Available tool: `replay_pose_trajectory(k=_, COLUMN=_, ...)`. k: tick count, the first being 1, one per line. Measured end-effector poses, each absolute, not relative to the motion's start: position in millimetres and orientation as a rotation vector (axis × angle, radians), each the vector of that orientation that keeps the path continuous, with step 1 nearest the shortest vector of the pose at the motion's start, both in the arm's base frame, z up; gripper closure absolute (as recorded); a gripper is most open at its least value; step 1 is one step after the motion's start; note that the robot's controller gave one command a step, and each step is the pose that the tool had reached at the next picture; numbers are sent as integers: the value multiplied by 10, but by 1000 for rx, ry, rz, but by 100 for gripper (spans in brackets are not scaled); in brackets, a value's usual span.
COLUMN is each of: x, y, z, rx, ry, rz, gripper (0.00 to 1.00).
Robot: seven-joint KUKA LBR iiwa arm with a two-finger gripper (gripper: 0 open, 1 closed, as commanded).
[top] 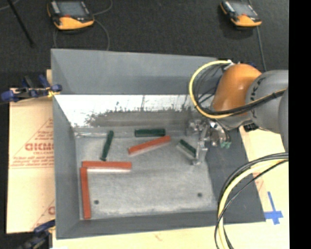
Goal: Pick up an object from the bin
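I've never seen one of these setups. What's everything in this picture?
green bars: 3, dark green, one tilted left, one near the back wall, one beside the tool
orange bars: 3, orange-red, one slanted mid-bin, two meeting in an L front left
bin: 1, grey, centre
gadgets: 2, orange and black, floor beyond the bin
arm: 1, grey with orange cover, from the right
tool: 1, metal, low at the bin's right

One camera looks down into the whole grey metal bin (pixel 146 187) from above, tilted slightly so the bin's far wall shows broadly; the arm (pixel 269 99) enters from the bin's right side.
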State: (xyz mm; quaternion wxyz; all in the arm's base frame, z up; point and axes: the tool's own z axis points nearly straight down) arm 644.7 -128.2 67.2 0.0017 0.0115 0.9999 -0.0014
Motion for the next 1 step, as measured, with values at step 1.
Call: replay_pose_trajectory(k=1, x=6464, y=-1253, z=720, rx=26, ry=3133, rz=-4, gripper=100)
